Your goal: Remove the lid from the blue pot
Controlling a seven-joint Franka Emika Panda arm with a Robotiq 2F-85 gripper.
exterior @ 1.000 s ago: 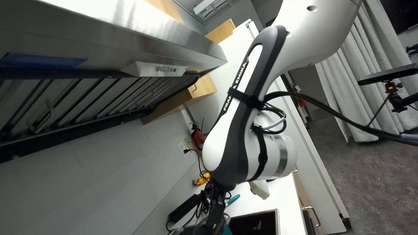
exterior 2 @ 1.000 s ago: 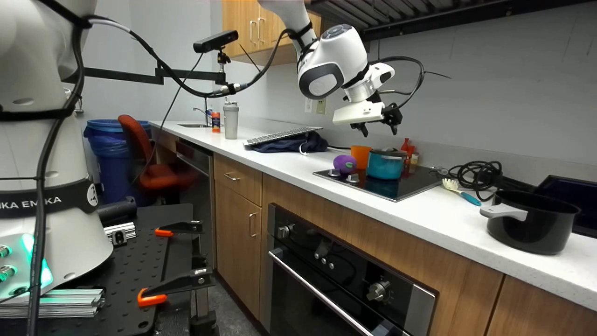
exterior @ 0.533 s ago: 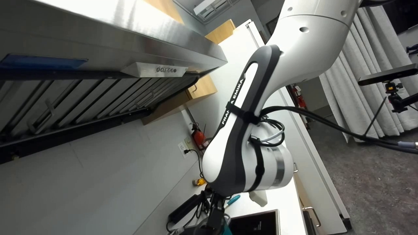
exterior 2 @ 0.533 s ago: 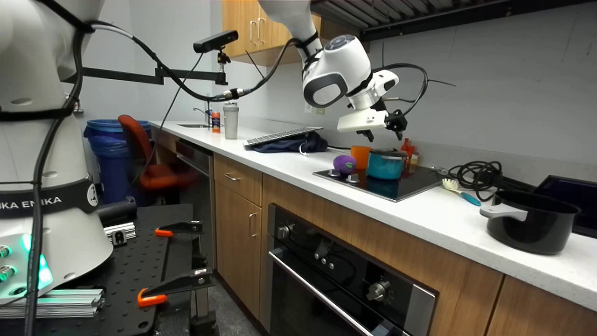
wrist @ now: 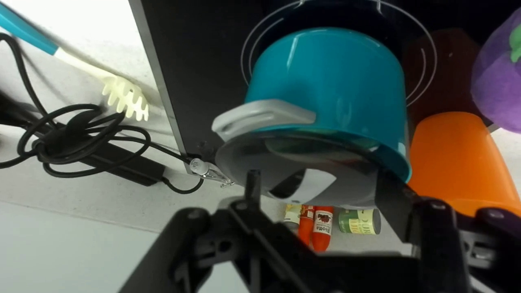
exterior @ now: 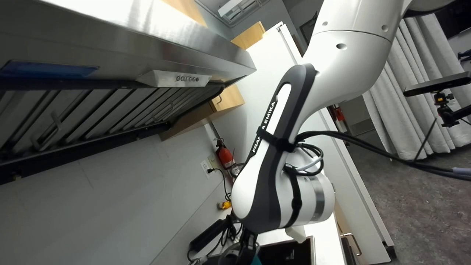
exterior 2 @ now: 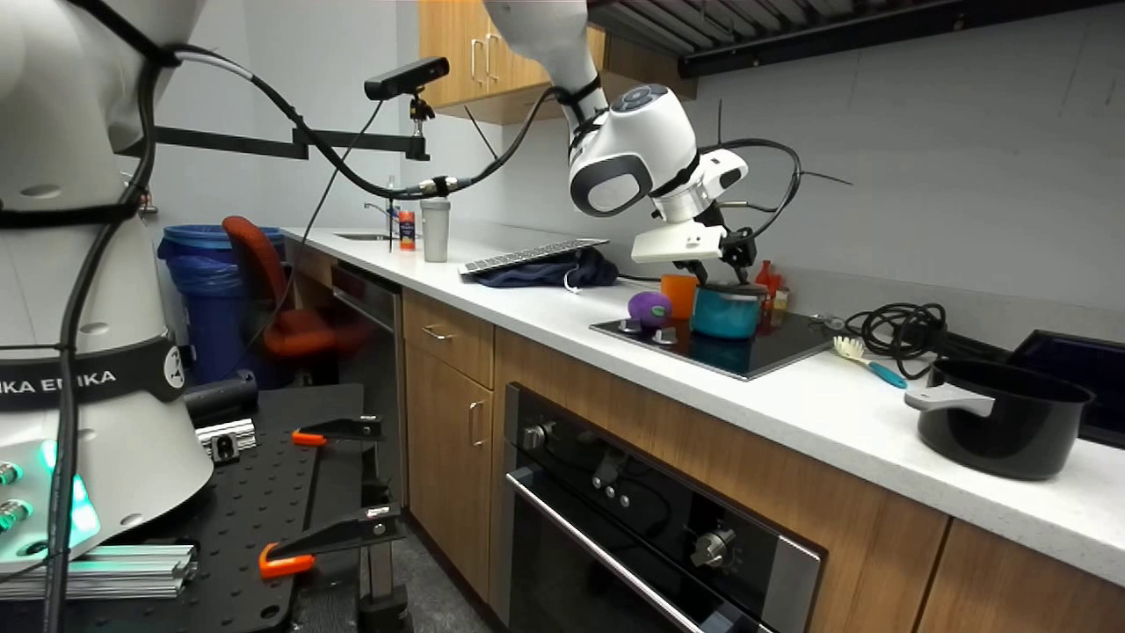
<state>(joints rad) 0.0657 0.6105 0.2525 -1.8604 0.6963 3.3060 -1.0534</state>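
Step in hand: alignment over the lid [wrist: 281,156], before gripping. My claw [wrist: 318,179] has its fingers [wrist: 253,183] spread well apart, with nothing held between them. The lid lies on the blue pot [wrist: 327,77], directly below the claw; in the wrist view its middle falls between the fingers. Contact between fingertips and lid cannot be confirmed.

Next move: I judge that I must centre on the pale strip [wrist: 315,185], probably the lid's handle, bring the fingers together on it and lift straight up. Caution: an off-centre grip may tilt the lid or drag the pot along.

Surface: the pot stands on a black glass cooktop [wrist: 191,73] beneath the claw. In the wrist view, an orange cup [wrist: 456,162] and a purple object [wrist: 498,81] lie right of the claw; a pasta server [wrist: 124,93] and a coiled cable [wrist: 65,143] lie left of it.

Room: in an exterior view, a black saucepan [exterior 2: 1002,422] stands well to the right of the claw, and an oven [exterior 2: 650,527] sits lower than it. A range hood [exterior: 121,66] hangs above.
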